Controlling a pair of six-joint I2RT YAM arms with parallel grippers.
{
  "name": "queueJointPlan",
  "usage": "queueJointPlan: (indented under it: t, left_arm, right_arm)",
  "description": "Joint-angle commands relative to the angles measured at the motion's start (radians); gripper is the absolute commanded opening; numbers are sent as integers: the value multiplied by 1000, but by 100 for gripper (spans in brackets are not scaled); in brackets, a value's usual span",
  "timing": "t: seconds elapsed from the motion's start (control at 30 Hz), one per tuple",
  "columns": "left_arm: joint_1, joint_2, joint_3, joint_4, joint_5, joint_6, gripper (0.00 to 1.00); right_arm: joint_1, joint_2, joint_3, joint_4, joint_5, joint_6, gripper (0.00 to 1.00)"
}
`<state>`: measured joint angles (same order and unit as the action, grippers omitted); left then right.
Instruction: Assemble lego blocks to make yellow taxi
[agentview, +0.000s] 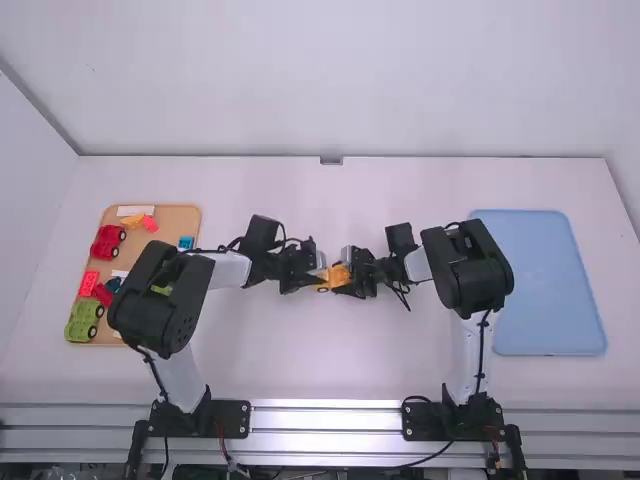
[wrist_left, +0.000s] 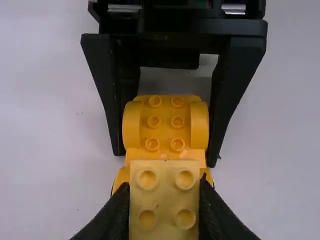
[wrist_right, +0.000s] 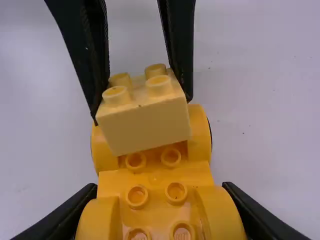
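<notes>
L claw & R claw face to face over counter, yellow car base btwn, high view. L wrist view: clenched on pale 4-stud brick. R wrist view: gripping base sides; brick tilted above far end, contact unclear.

A white bench carries everything, its smooth top dotted with a few small dark specks. Toward its left side a tan tray with rounded corners lies flat on it, loose toy pieces inside. Well apart, on the right side, a larger, plain light-blue tray also lies flat, its corners rounded too. Silvery metal rails run straight along the bench's near edge.
</notes>
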<state>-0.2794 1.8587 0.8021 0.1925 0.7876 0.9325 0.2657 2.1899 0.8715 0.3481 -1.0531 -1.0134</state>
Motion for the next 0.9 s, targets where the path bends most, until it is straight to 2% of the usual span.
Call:
queueJointPlan:
  t: [0.0,0.33,0.43,0.47,0.5,0.6,0.67,0.77,0.87]
  left_arm:
    - [4,-7,-4,3,42,0,16]
    - [3,-7,-5,-47,-9,0,16]
    - [3,-7,-5,-61,-15,0,21]
    - [4,-7,-5,-63,-14,0,27]
    - [4,-7,-5,-62,-14,0,47]
    - [4,-7,-5,-58,-14,0,53]
    - [3,-7,-5,-53,-9,1,68]
    - [5,-7,-5,-40,22,0,70]
    - [5,-8,-4,0,84,0,67]
  right_arm:
    - [5,26,-2,-16,51,14,52]
    - [29,26,-2,-12,62,11,53]
    - [28,26,-2,-12,59,11,53]
    - [28,26,-2,-12,59,11,53]
    - [28,26,-2,-13,58,11,53]
    - [28,26,-2,-13,58,11,53]
    - [28,26,-2,-13,59,11,53]
    - [28,26,-2,-12,59,11,53]
    - [28,26,-2,-12,59,11,53]
